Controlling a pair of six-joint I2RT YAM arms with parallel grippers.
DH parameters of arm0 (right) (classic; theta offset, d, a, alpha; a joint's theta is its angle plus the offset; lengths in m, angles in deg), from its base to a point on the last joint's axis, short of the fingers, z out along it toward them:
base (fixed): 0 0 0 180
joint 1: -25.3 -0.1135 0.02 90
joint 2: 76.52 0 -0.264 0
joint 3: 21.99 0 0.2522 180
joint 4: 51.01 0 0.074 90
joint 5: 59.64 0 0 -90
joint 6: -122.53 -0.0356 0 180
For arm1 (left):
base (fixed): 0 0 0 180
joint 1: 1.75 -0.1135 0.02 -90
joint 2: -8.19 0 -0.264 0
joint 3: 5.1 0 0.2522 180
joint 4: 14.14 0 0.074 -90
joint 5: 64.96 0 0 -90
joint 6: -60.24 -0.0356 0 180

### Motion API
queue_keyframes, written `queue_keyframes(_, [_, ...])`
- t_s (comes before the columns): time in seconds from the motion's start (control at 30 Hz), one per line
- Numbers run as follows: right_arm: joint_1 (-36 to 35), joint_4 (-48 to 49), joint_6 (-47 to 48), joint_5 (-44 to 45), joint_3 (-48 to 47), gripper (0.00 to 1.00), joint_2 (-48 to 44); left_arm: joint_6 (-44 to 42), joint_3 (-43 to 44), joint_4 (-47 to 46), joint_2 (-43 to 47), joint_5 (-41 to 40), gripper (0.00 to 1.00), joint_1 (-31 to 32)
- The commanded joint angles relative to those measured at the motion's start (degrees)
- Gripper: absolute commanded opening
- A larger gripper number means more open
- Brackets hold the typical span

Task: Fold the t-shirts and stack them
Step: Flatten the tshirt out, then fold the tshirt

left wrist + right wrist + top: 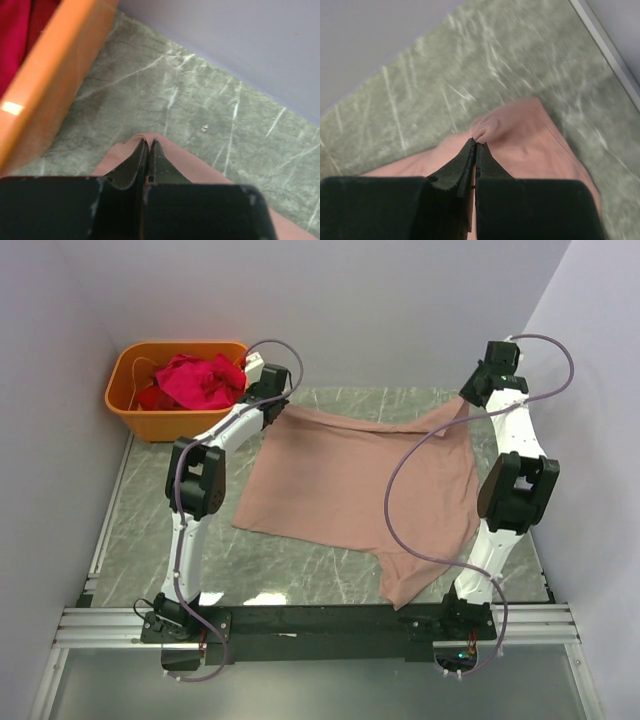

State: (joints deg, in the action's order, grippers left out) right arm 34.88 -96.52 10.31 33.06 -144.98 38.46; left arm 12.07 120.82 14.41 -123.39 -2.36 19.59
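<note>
A dusty pink t-shirt (360, 490) hangs stretched between both arms, its near part resting on the marble table. My left gripper (272, 403) is shut on the shirt's far left corner, and the cloth (182, 161) bunches at the fingertips (149, 144). At the far right, my right gripper (468, 392) is shut on the other corner; a fold of pink cloth (485, 127) pokes out past its tips (475, 143). More t-shirts, bright magenta-red (195, 380), lie heaped in the tub.
An orange plastic tub (135, 405) stands at the far left corner, close beside the left gripper, and its wall (45, 85) fills the left wrist view's left side. Purple-grey walls close the table at the back and sides. A metal rail (110, 510) runs along the table's left edge.
</note>
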Motion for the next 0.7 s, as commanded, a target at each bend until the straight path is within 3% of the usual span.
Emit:
queue_keyframes(0.0, [0.8, -2.7, -1.1, 4.6, 3.8, 0.00, -6.9, 1.3, -2.5, -2.5, 5.5, 1.2, 0.01, -1.0])
queue_keyframes(0.67, [1.3, -9.4, -7.7, 5.4, 34.9, 0.01, -35.6, 2.1, -19.3, -0.4, 17.2, 4.5, 0.01, -1.0])
